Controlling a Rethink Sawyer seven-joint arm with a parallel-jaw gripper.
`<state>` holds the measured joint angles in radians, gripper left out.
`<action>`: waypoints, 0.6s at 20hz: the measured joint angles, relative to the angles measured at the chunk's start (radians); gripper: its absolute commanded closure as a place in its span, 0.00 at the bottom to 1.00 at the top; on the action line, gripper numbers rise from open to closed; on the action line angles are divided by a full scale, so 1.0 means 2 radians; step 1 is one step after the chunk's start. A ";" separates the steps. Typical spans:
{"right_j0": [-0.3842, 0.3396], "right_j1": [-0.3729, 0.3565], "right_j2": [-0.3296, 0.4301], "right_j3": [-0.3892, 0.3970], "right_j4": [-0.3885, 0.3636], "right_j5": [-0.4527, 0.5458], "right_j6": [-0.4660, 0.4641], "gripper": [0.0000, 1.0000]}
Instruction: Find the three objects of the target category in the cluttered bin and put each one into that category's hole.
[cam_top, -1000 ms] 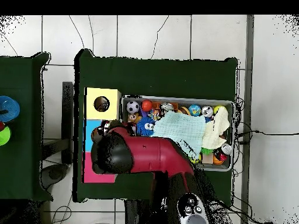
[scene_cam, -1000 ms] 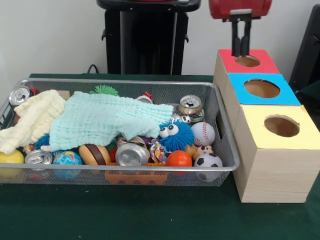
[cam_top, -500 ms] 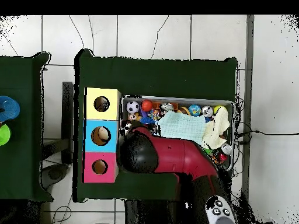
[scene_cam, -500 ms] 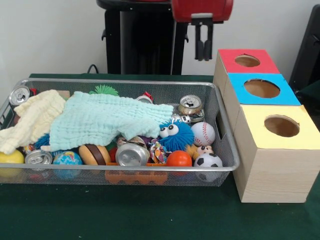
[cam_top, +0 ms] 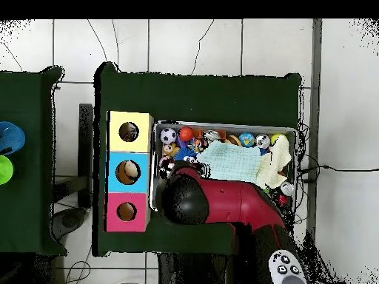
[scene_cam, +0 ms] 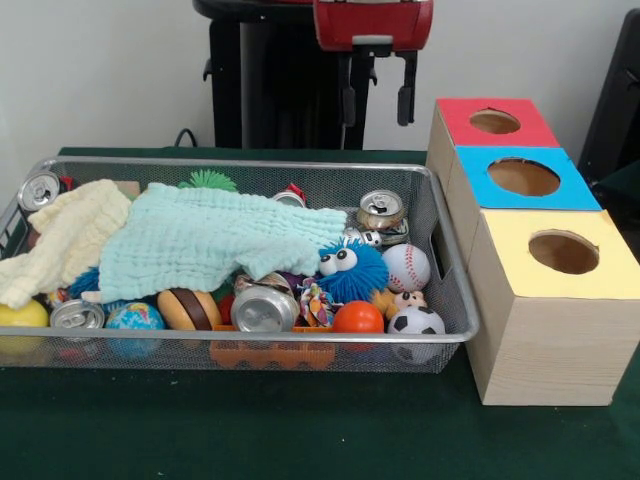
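Observation:
The silver wire-mesh bin [scene_cam: 250,163] is full of clutter; it also shows in the overhead view [cam_top: 222,124]. A knotted multicolour rope [scene_cam: 316,300] lies near the bin's front, between a silver can [scene_cam: 263,308] and the fuzzy blue ball [scene_cam: 352,270]. No confetti-patterned wad shows. The yellow-surround hole [scene_cam: 563,252] tops the largest pale wooden box [scene_cam: 550,350] and also shows from overhead [cam_top: 128,132]. My gripper [scene_cam: 375,100] hangs open and empty, high above the bin's far right rim. From overhead the arm [cam_top: 185,207] hides it.
A mint cloth [scene_cam: 200,240] and a cream cloth [scene_cam: 65,240] cover much of the bin. A baseball [scene_cam: 407,267], a soccer ball [scene_cam: 415,322], an orange ball [scene_cam: 358,318] and more cans [scene_cam: 381,210] lie around. The blue-surround hole [scene_cam: 523,177] and the red-surround hole [scene_cam: 494,122] lie behind the yellow one.
In the front view my gripper has moved left, from above the red-surround hole to above the bin's far right rim. Its fingers have spread from together to apart.

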<state>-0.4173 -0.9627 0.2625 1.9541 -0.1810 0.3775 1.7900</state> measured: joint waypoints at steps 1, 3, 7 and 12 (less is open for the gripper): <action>0.000 0.000 0.001 0.000 -0.001 0.000 0.000 0.00; 0.000 0.002 0.004 0.000 -0.003 0.000 0.000 0.00; 0.000 0.002 0.012 0.000 -0.004 0.000 0.000 0.00; 0.000 0.002 0.016 0.000 -0.004 0.000 0.000 0.00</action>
<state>-0.4171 -0.9586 0.2954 1.9543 -0.1886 0.3775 1.7900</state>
